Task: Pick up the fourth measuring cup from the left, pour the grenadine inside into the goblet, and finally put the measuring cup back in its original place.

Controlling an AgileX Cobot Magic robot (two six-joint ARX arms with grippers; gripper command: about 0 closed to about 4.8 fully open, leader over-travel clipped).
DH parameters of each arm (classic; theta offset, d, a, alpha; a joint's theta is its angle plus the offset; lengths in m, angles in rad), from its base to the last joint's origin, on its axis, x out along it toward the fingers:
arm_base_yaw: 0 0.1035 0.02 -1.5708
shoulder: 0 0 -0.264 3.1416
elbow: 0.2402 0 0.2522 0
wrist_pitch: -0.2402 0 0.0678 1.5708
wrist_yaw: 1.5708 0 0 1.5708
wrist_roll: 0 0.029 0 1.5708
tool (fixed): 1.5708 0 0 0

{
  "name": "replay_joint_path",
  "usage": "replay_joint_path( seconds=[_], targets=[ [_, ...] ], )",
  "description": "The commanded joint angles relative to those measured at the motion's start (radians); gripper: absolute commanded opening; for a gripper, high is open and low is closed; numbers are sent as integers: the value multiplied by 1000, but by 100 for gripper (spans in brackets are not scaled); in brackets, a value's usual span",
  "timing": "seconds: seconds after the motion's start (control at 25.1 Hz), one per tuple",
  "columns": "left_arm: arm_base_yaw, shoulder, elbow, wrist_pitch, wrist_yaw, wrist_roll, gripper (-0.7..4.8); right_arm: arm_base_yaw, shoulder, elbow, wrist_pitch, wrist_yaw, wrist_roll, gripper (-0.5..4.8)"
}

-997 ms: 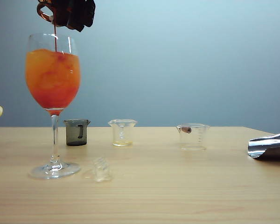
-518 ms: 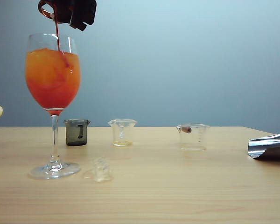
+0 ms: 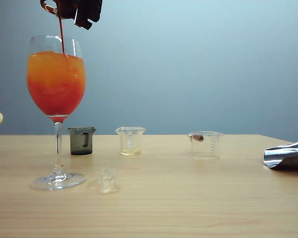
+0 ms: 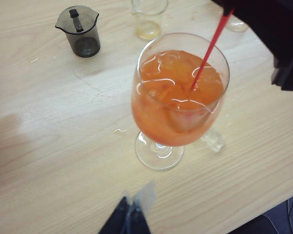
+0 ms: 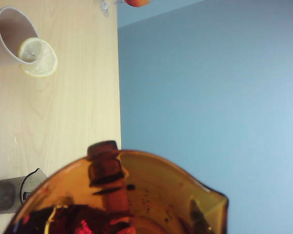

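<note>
Right end effector [image 3: 72,9] has risen slightly and tipped further, now cut by the frame's top. It grips the red-brown cup [image 5: 122,195], tilted spout-down above the goblet [image 3: 56,74]. A thin grenadine [image 3: 61,34] stream falls into the orange drink. Goblet: clear, stemmed, upright on the wood bench [image 3: 188,198]. Left end effector [image 4: 129,219] hangs near the goblet, closed, empty.

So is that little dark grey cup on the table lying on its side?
No, the dark grey cup stands upright on the table, just behind and beside the goblet, with its open rim facing up.
</note>
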Motion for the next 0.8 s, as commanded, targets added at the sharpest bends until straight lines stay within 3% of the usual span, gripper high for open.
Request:
replay_joint_path(
  seconds=[0.04,0.8],
  targets=[
    [0,-3,3,5,-3,8,-5,9,-7,6,32,-5,-2,165],
    [0,-65,5,-23,-11,9,-5,21,5,6,61,-5,-45,165]
  ],
)
